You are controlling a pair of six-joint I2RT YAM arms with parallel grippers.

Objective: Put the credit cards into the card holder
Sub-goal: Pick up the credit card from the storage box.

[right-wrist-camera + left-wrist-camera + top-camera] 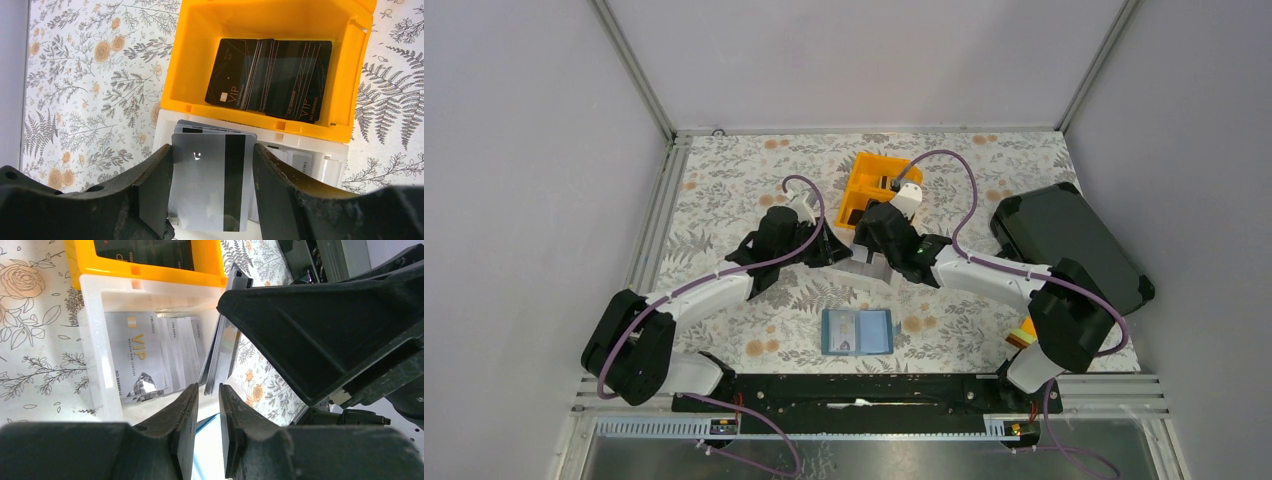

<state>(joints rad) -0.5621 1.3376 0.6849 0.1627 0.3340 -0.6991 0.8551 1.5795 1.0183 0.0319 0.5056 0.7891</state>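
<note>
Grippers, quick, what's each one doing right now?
Left gripper: jaws slightly apart, nothing between them.
Right gripper: closed on a stack of silver credit cards.

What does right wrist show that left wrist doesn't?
Only right wrist: the whole fan of black cards inside the orange bin, and the magnetic-stripe face of the pale card stack clamped in the right gripper.
Only left wrist: the VIP print on the silver cards lying in the white bin, and the left gripper, jaws a narrow gap apart with nothing clearly between them, near the held stack's edge.
Both: orange bin, white bin, held stack, floral table cover.
</note>
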